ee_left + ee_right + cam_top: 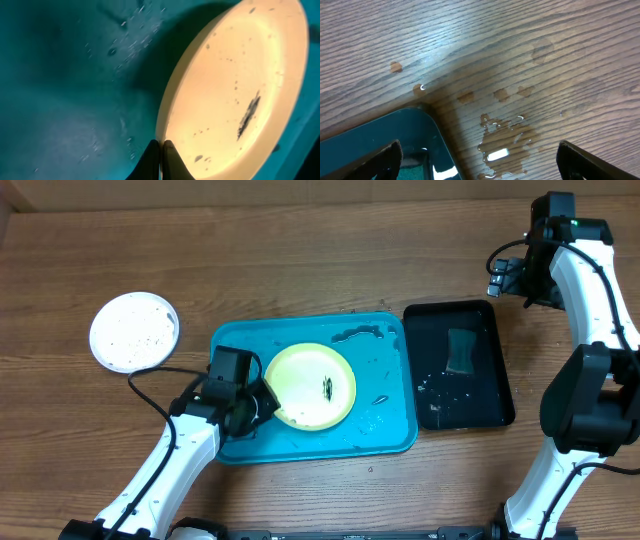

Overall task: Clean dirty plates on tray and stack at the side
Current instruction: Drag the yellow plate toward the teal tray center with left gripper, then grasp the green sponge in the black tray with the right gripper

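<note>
Underneath: the tray (240, 340) is spread below the left gripper (268, 402); it is beaded with water, so anything on it is judged slippery.
Black tray: the black tray (490, 395) is seen with one corner just below the right gripper (480, 160).
White plate: the white plate (133, 330) is set on the bare table, well off to the left gripper's outer side.
Yellow plate: the yellow plate (310, 385) is found on the tray, directly ahead of the left fingertips (170, 160).
Left grip: the pads are drawn together on the plate's near rim, which seems nipped between them.
Right grip: the jaws are held wide apart, with nothing between.
Handling: the plate is judged light, stiff and slick; only the thin rim can be taken, so a deeper bite is advised.
Smear: a dark smear (248, 112) is seen mid-plate, beyond the fingertips.
</note>
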You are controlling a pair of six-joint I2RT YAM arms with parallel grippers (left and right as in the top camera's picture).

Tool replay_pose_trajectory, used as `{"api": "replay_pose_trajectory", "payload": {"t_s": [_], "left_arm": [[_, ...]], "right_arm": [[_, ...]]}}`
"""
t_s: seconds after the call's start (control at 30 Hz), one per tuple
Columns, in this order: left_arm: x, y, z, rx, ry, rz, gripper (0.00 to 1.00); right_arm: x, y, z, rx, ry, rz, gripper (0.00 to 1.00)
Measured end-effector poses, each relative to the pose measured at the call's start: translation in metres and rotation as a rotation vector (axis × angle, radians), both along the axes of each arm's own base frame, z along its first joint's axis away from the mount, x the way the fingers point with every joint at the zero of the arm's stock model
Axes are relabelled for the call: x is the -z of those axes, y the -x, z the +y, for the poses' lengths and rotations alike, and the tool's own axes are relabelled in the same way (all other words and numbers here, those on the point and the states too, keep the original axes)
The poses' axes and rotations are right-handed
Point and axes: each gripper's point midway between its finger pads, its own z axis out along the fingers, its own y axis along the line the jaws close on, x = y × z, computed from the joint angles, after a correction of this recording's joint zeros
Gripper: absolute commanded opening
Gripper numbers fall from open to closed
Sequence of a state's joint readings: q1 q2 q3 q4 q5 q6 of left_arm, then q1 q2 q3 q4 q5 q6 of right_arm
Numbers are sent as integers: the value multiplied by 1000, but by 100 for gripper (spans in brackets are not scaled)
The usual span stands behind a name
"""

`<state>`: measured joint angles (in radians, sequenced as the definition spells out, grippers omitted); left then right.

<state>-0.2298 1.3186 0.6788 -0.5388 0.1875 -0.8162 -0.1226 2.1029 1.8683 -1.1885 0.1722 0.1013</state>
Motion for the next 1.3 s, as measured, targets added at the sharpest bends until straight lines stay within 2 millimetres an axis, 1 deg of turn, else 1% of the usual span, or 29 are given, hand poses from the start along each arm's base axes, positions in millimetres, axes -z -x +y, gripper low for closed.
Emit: {"api": "replay_pose_trajectory", "payload": {"t_s": [0.03,0.1,0.13,0.23,0.3,0.37,0.4,0.43,0.5,0.57,0.6,0.67,0.83,0.9,1.0,1.3], "left_arm": [[-4,-9,-2,-1,10,-38,18],[-6,-12,-3,3,12,-53,29],[-6,-12,-3,9,13,-55,32],[-12,-9,-3,55,-6,-40,36],[-23,-11,-4,90,-22,-39,37],[-40,-16,-3,127,-46,-55,38],[-58,-25,-3,154,-70,-88,38],[-68,-30,-2,173,-89,-107,38],[-83,-40,0,212,-124,-133,37],[-94,-55,-1,264,-160,-168,35],[-92,-60,-2,290,-175,-169,34],[-82,-67,-3,332,-196,-157,33],[-33,-74,0,416,-253,-46,35],[-18,-74,3,428,-272,-9,33],[-5,-76,4,442,-286,14,31],[17,-71,6,461,-293,77,25]], "right_arm": [[0,0,0,0,0,0,100],[0,0,0,0,0,0,100],[0,0,0,0,0,0,100],[0,0,0,0,0,0,100],[0,0,0,0,0,0,100],[0,0,0,0,0,0,100],[0,0,0,-1,0,0,100],[0,0,0,0,0,0,100],[0,0,0,0,0,0,100],[0,0,0,0,0,-1,100],[0,0,0,0,0,0,100],[0,0,0,0,0,0,100],[0,0,0,0,1,-1,100],[0,0,0,0,0,0,100],[0,0,0,0,0,-1,100],[0,0,0,0,0,0,100]]}}
